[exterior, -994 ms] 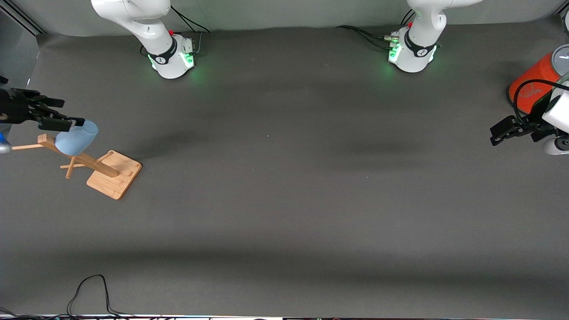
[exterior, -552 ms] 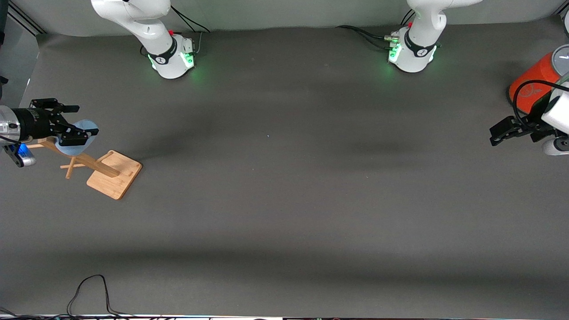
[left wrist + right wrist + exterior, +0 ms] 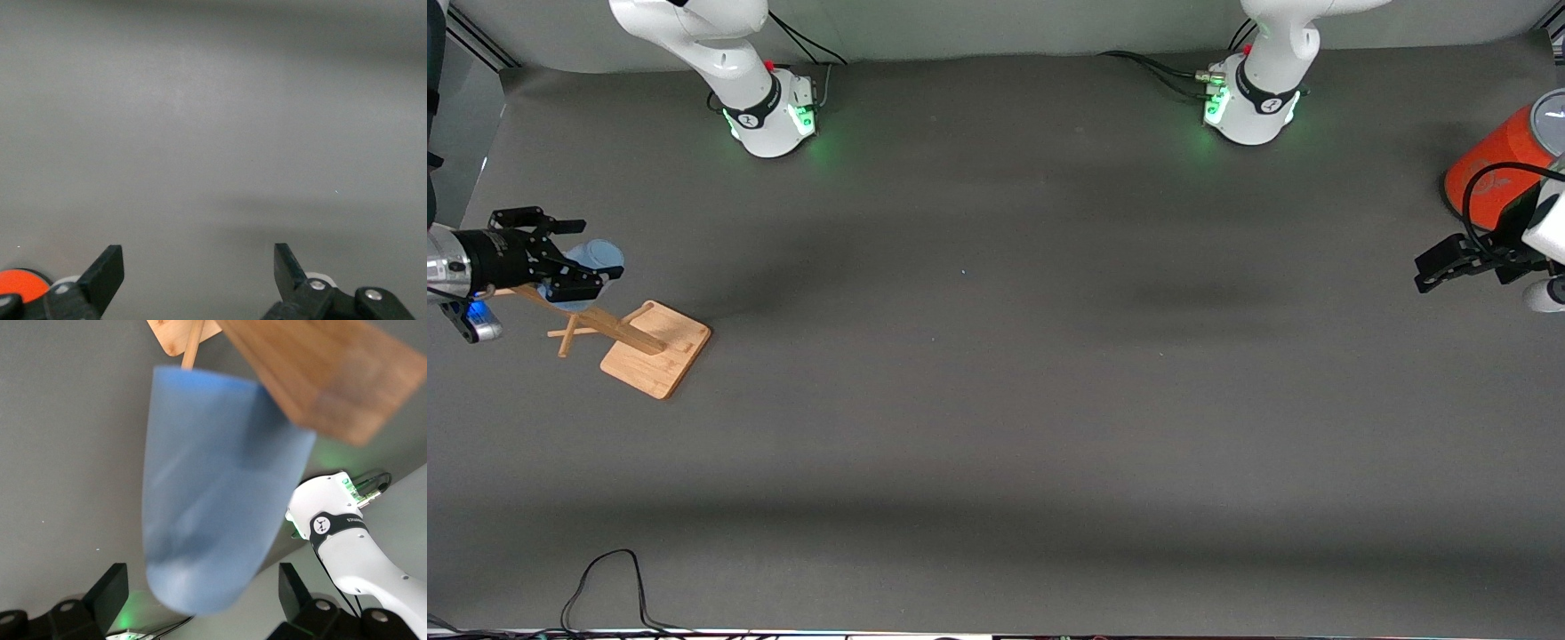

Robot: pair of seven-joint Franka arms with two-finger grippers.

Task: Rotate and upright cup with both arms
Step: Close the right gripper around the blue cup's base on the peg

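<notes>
The pale-blue cup hangs mouth-down and tilted on a peg of a wooden rack at the right arm's end of the table. My right gripper is open, one finger on each side of the cup's narrow base, without closing on it. In the right wrist view the cup fills the gap above the right gripper, under the rack's wooden post. My left gripper waits open and empty at the left arm's end; the left wrist view shows the left gripper over bare mat.
A large orange canister with a grey top stands beside the left gripper and also shows in the left wrist view. A black cable loops at the table's near edge. The rack's thin pegs stick out by the cup.
My right gripper has turned and slid along the cup, so its open fingers now straddle it. The left gripper has drifted slightly toward its end of the table.
</notes>
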